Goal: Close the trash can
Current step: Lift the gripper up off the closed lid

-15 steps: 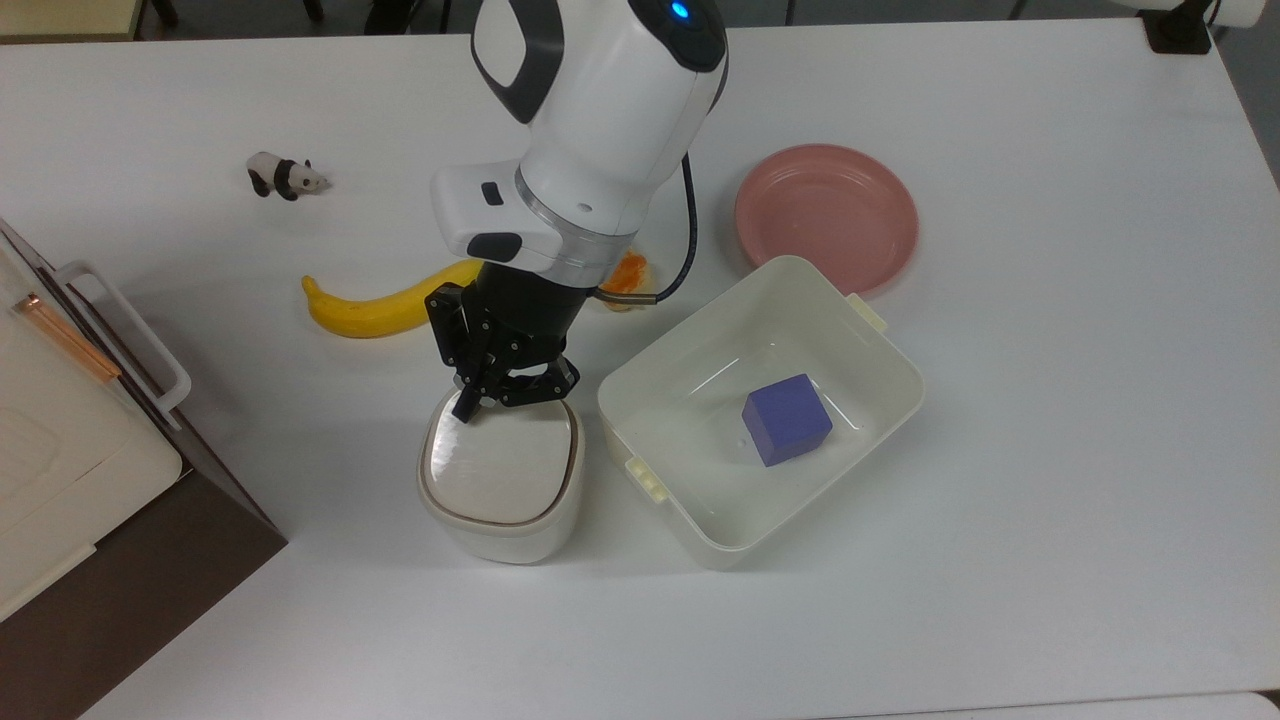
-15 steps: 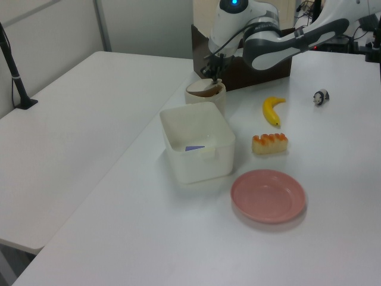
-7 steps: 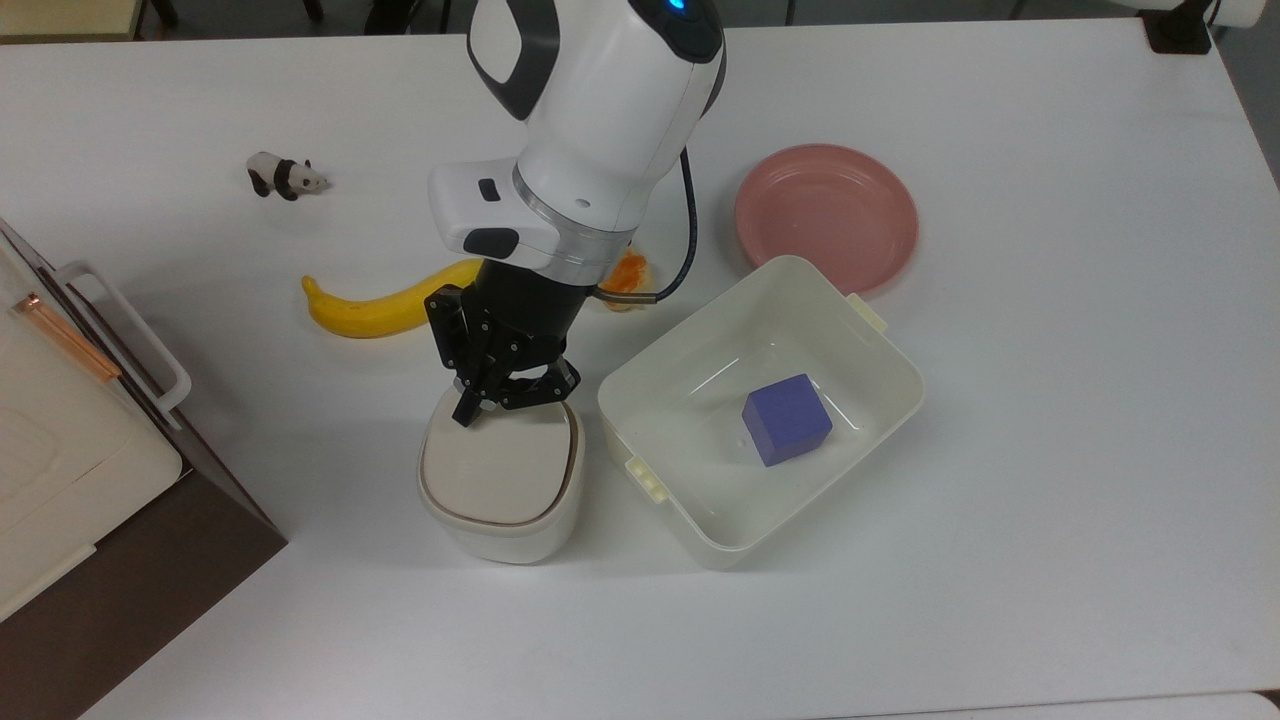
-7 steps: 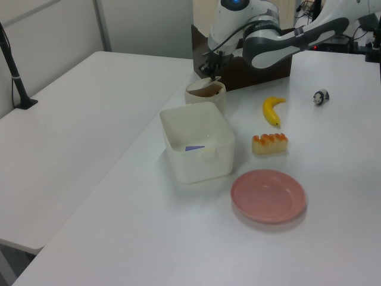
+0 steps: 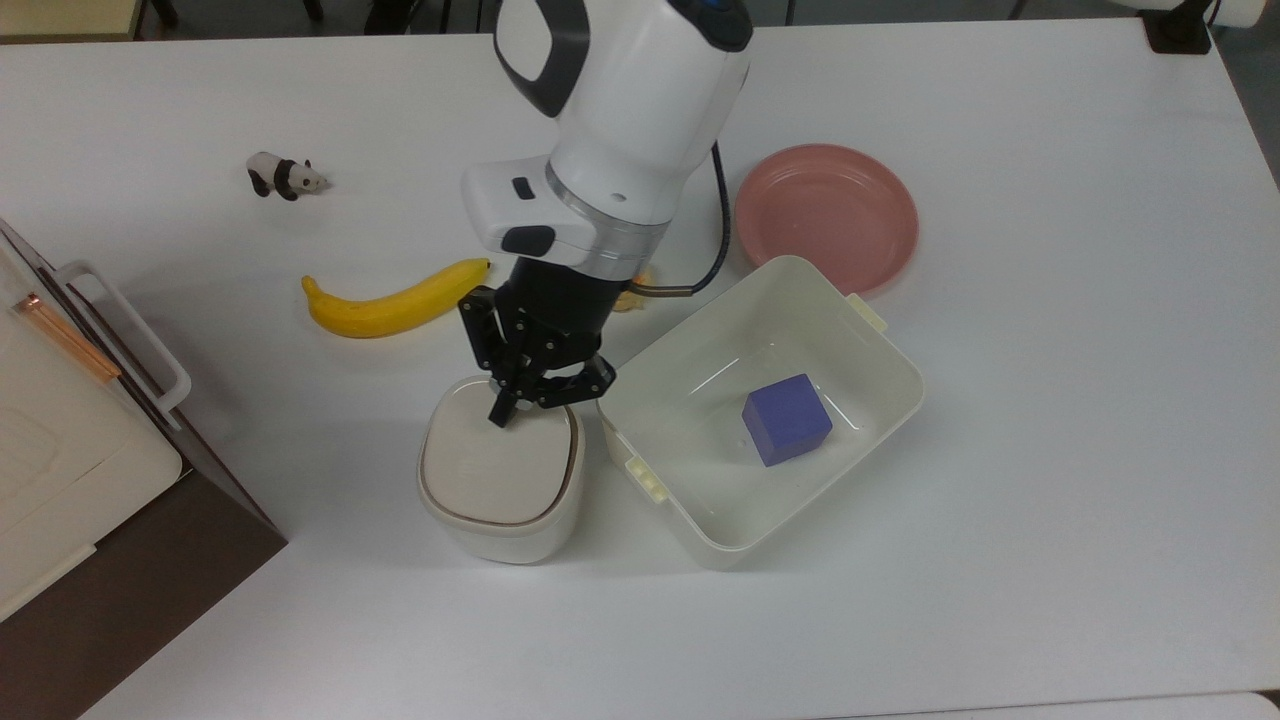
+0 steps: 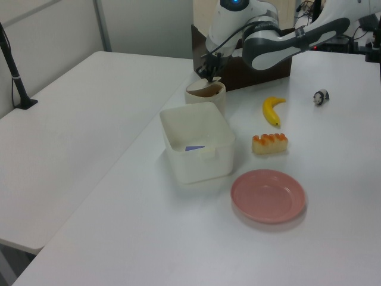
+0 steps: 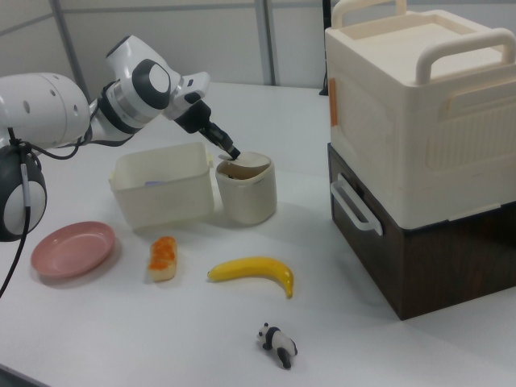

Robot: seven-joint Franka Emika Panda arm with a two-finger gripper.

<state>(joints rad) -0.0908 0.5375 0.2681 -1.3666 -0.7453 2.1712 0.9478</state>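
Top view: small cream-white rounded-square plastic trash can [image 5: 500,490] sits on the white tabletop [image 5: 1050,400], lid still partly open, just beside the larger white rectangular plastic tub [image 5: 700,520] on the top view's right. Tub holds a blue cube [image 5: 787,419]. Black two-finger gripper [image 5: 503,412] is over the lid's far edge, fingers drawn close together, holding nothing, tips at the lid. Yellow banana [image 5: 390,299], small panda figurine [image 5: 283,176] and pink round plate [image 5: 826,216] lie around.

Left view: trash can [image 6: 207,93] behind the tub [image 6: 196,143], gripper [image 6: 208,76] right above it. Orange-topped bread piece [image 6: 269,143] near the banana [image 6: 272,110]; plate [image 6: 268,195] closer to camera.

Right view: gripper [image 7: 234,152] tip meets the trash can's [image 7: 247,190] lid; lid looks slightly tilted here. Cream storage box on a dark brown cabinet [image 7: 419,161] stands at the right view's right.
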